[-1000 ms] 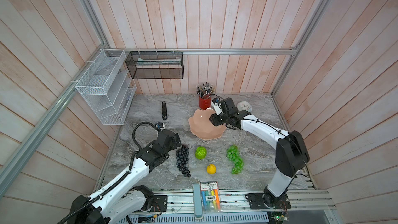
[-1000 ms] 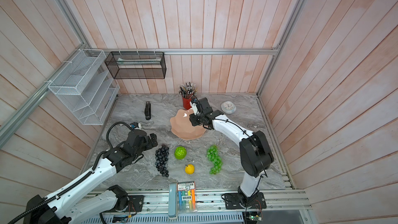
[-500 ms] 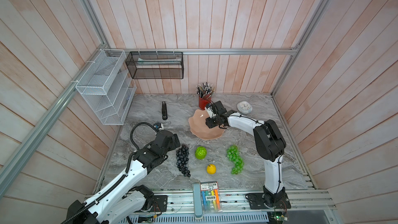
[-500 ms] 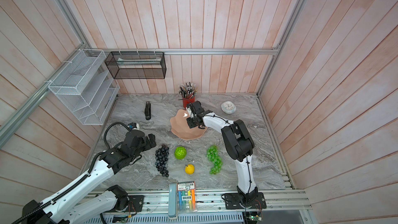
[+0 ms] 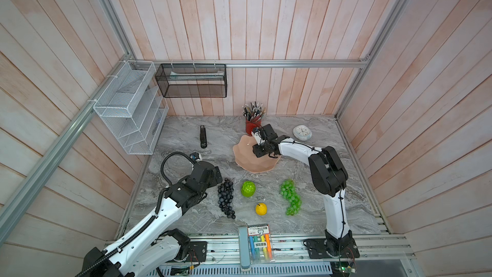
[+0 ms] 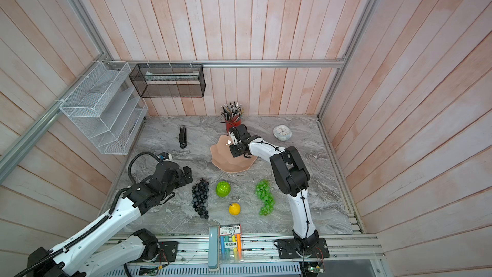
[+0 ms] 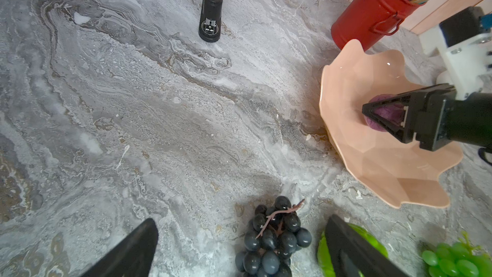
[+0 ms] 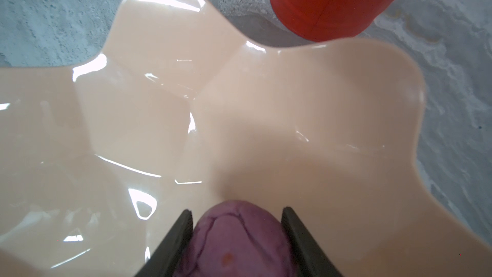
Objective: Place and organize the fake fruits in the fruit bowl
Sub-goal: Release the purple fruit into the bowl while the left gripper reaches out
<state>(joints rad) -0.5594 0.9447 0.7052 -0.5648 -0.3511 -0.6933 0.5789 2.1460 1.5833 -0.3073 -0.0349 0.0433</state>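
On the left wall hangs a white wire rack (image 5: 127, 107), and to its right, on the far wall, a black mesh basket (image 5: 190, 81). A black stapler (image 5: 203, 136) lies on the grey marble table (image 5: 186, 155), far and left of centre.

The left gripper (image 5: 217, 175) hovers at the left of the table, jaws spread wide and holding nothing. In the left wrist view its two fingers (image 7: 127, 251) stand on either side of the stem end of the dark blue-black grape bunch (image 5: 225, 197) without touching it. That bunch lies on the table just right of the gripper. Next to its right sits the bumpy lime-green fruit (image 5: 248, 189), and nearer than that, slightly right, the small yellow fruit (image 5: 261, 208). A pack of coloured markers (image 5: 259, 243) rests at the near edge.

The fruit bowl (image 5: 253, 165) stands at mid-table, farther back than the row of fruits, and a red pencil cup (image 5: 251, 126) stands just beyond its far rim. The right gripper (image 8: 237, 210) reaches in over the bowl from the right. The small purple fruit (image 8: 237, 241) sits between its fingers (image 8: 175, 238), low inside the bowl. The fingers flank the fruit closely, at a middling spread, but I cannot tell whether they press on it or stand just clear.

The bright green grape bunch (image 5: 290, 197) lies on the table near and right of the bowl, beside the right arm. A round white clock (image 5: 302, 132) rests far right.
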